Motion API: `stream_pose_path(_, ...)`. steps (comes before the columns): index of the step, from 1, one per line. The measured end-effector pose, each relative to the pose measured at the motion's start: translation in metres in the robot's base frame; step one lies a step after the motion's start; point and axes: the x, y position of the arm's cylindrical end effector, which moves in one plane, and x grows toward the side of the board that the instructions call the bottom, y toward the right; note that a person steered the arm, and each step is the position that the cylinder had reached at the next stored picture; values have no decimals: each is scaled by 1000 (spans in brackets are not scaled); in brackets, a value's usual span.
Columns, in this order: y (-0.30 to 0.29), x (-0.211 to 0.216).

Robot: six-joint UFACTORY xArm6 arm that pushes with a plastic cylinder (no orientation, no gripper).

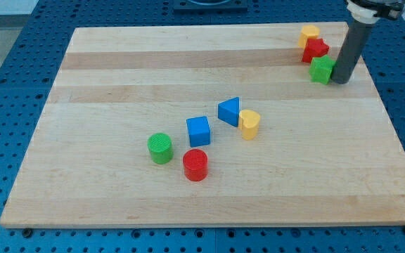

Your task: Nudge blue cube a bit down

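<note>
The blue cube [198, 131] sits near the middle of the wooden board [118, 70]. A blue triangular block [229, 111] lies just up and right of it, touching a yellow heart-shaped block [249, 124]. A green cylinder [160, 148] and a red cylinder [195, 165] stand below and left of the cube. My tip [342, 81] rests at the view's upper right, far from the blue cube, right beside a green star-shaped block [321, 69].
A red star-shaped block [316, 49] and a yellow block [309, 33] sit above the green one near the board's top right corner. A blue perforated table [5, 105] surrounds the board.
</note>
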Motion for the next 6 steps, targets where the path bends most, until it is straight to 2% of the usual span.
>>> stream_pose_path(3,-10,1)
stream_pose_path(4,-21,29)
stream_pose_path(6,-185,25)
